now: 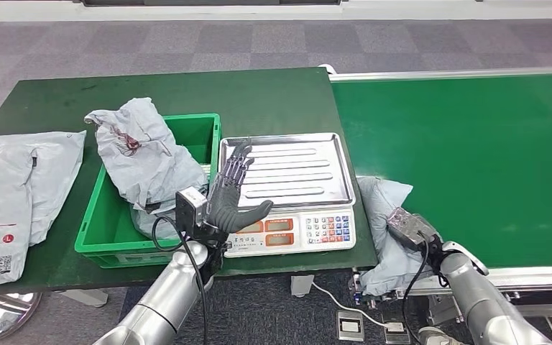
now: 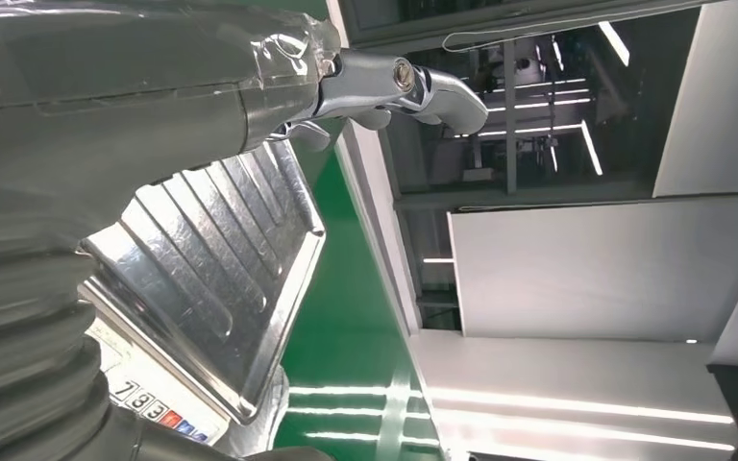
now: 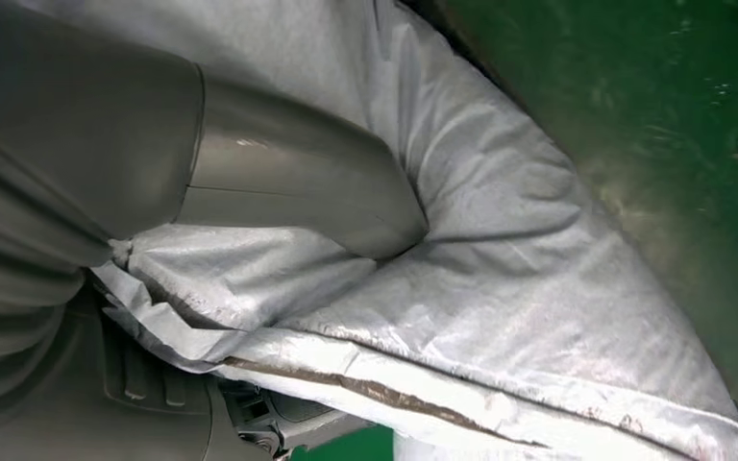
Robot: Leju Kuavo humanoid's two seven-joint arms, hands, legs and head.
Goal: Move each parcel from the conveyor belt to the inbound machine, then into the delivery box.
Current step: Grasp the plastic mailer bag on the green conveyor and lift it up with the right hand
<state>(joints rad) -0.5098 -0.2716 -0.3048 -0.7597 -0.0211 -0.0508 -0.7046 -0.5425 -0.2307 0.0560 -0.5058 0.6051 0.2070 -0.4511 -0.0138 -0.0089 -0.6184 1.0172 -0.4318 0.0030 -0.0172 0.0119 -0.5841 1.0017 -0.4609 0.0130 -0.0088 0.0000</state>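
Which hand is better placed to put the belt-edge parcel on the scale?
Right. The right hand already grips the parcel at the belt's near corner, right beside the scale. The left hand hovers open over the scale's front, holding nothing.

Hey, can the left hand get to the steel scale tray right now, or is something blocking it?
Probably yes. The left hand hovers open at the near left corner of the scale tray, which lies bare, and nothing stands between them.
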